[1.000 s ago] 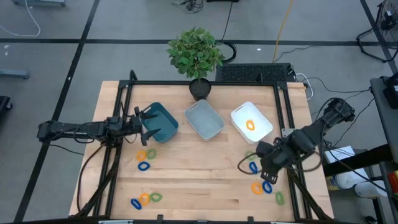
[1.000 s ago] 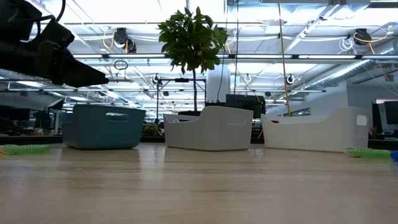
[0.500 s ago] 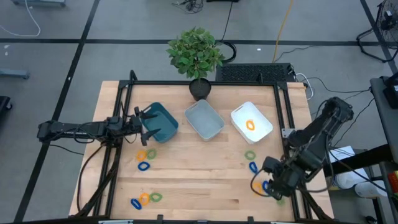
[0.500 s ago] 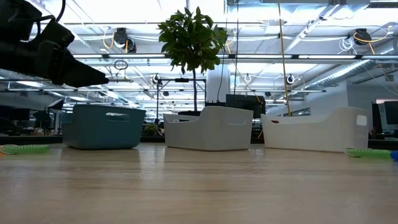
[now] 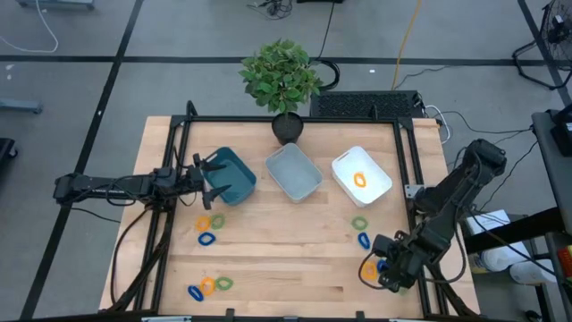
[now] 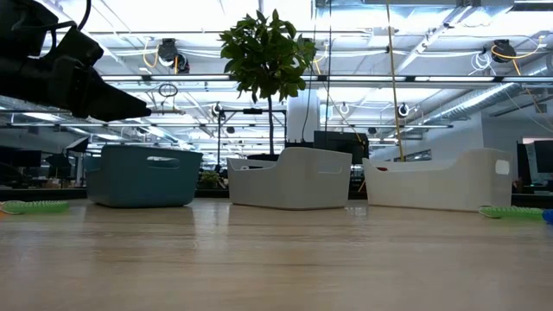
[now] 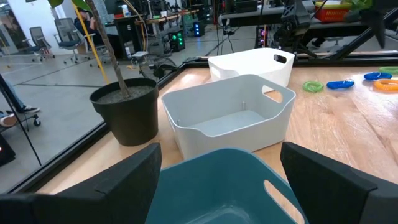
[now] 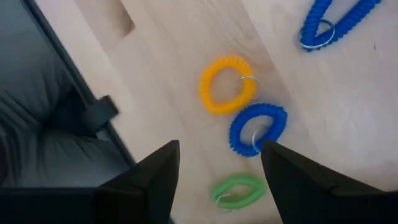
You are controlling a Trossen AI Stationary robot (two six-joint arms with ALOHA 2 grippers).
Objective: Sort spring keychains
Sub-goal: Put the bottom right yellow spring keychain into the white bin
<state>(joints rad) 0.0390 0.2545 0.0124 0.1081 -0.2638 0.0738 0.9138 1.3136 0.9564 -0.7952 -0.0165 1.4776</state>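
Desk (image 5: pixel 286 259) of pale wood carries a potted plant (image 5: pixel 282 80) at its far edge and three bins in a row: a teal bin (image 5: pixel 234 174) on the left, a grey-blue bin (image 5: pixel 294 172) in the middle and a white bin (image 5: pixel 362 176) on the right. Left gripper (image 5: pixel 207 179) hangs over the teal bin's near-left rim, its jaws spread wide with nothing between them; the left wrist view looks past them over the teal bin toward the other two. Right gripper (image 5: pixel 386 270) hangs low above the near right corner of the desk, jaws part open and holding nothing, directly over a small cluster of keychains. Its wrist view shows an orange keychain (image 8: pixel 224 84) touching a blue keychain (image 8: pixel 257 129), a green keychain (image 8: pixel 237 190) just beside them, and another blue one (image 8: pixel 333 23) a little apart. One orange keychain (image 5: pixel 359 180) lies inside the white bin. A green one (image 5: pixel 359 224) and a blue one (image 5: pixel 364 240) lie just in front of that bin. Two more clusters of mixed colours lie on the left: one (image 5: pixel 209 227) in front of the teal bin, another (image 5: pixel 208 286) near the front edge.
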